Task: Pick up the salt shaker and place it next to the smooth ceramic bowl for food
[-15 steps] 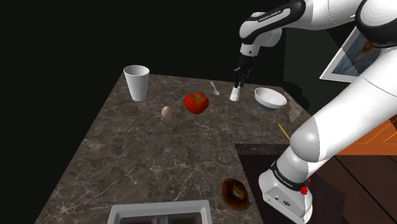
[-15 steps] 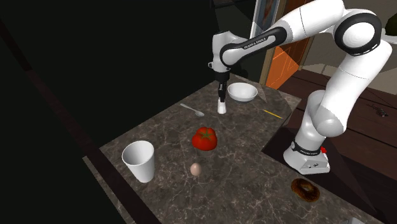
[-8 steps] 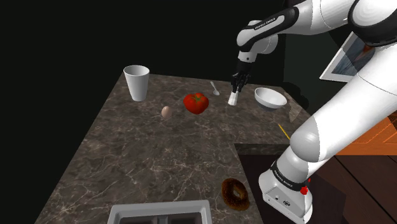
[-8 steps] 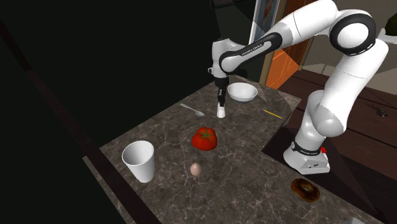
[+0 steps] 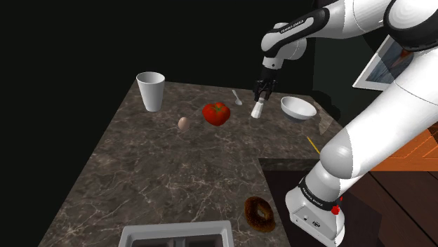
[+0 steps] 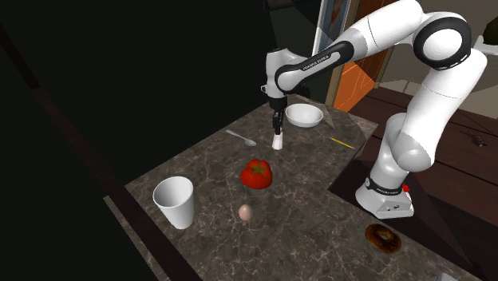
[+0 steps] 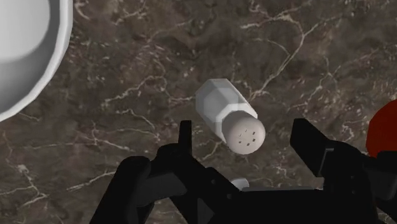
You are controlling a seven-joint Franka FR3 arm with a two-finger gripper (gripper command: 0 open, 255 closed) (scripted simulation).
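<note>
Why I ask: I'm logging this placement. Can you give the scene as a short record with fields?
claw: open, fingers apart on either side of the salt shaker
salt shaker: white, on the dark marbled counter, between bowl and tomato
bowl: white, beside the shaker, not touching it
other items: spoon, cup, egg, doughnut

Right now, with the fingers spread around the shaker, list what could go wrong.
1. The white faceted salt shaker looks tilted between the black gripper's open fingers, untouched; it may topple.
2. On retreat, a finger could clip its cap and knock it toward the smooth white bowl or the red tomato.
</note>
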